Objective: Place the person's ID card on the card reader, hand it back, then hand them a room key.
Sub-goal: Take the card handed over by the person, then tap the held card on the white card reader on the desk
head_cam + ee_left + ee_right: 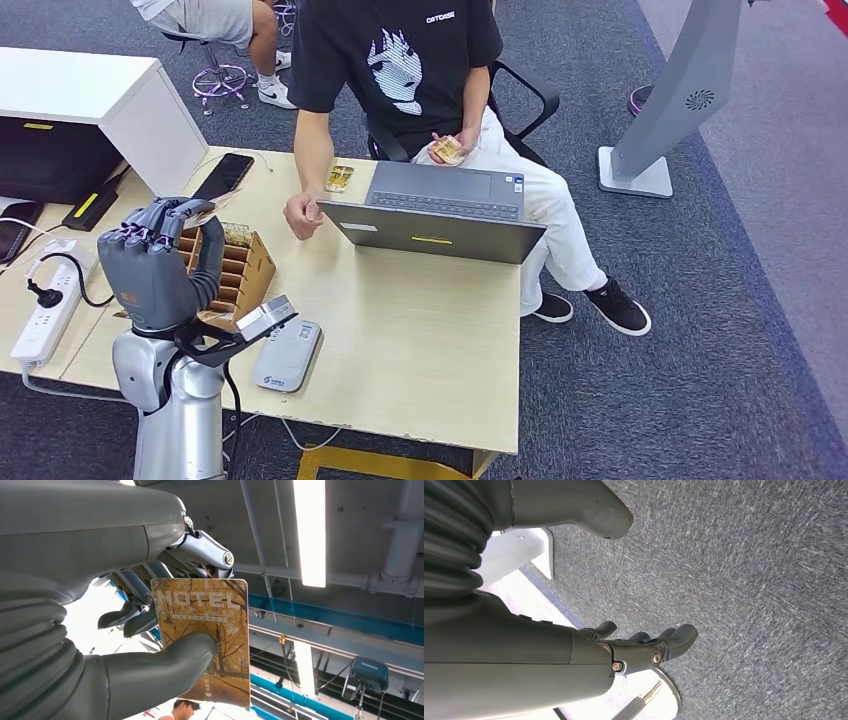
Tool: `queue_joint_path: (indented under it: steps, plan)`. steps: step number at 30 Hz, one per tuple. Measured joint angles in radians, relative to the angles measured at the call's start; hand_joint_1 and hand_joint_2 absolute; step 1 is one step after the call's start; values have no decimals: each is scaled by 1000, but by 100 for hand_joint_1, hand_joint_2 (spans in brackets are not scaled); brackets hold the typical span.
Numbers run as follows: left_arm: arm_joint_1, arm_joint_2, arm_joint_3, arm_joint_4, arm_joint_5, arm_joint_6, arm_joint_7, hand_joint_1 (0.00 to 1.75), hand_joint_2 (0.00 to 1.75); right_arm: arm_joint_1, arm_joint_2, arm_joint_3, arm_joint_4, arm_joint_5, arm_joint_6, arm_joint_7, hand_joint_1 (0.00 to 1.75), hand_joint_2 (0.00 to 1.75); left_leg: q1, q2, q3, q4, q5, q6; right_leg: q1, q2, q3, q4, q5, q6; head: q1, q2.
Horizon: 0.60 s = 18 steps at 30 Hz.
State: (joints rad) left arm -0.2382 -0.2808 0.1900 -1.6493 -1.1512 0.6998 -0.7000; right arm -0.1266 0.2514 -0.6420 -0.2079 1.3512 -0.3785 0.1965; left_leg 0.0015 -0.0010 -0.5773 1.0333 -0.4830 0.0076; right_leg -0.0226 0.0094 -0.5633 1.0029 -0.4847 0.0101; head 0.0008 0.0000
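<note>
While you look through the head view, your left hand [155, 262] is raised above the near left part of the worktop [420, 340], beside the cardboard card holder [236, 272]. Its fingers [135, 615] and thumb are clamped on a room key [206, 637], a yellow card printed "MOTEL" with an autumn-tree picture; the left wrist view shows the thumb pressed on the card's face and the fingers behind it, with the ceiling beyond. The card reader [286, 355], a flat grey device, lies on the worktop just beside the holder, near the front edge.

Your right hand [644, 647] hangs over grey carpet; its fingers [679, 637] are slightly curled, apart and holding nothing.

Across the worktop a person [420, 70] in a black T-shirt sits behind an open laptop [435, 212]. One of their hands rests as a fist on the worktop, the other holds a small yellowish card [446, 150] near their lap. Another yellow card [339, 178] lies on the worktop by the laptop, and a black phone [222, 176] lies farther left.
</note>
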Motion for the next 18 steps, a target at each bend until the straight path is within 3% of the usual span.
queue_joint_path:
  steps: [18]
  plan:
    - [169,9,1,192,82,0,8,175,175,22,0,-11,0,-56,-31,-21,0,175,0,-1,-2,0,-1,0,0,-1,-1,0,-1,1,0,0]
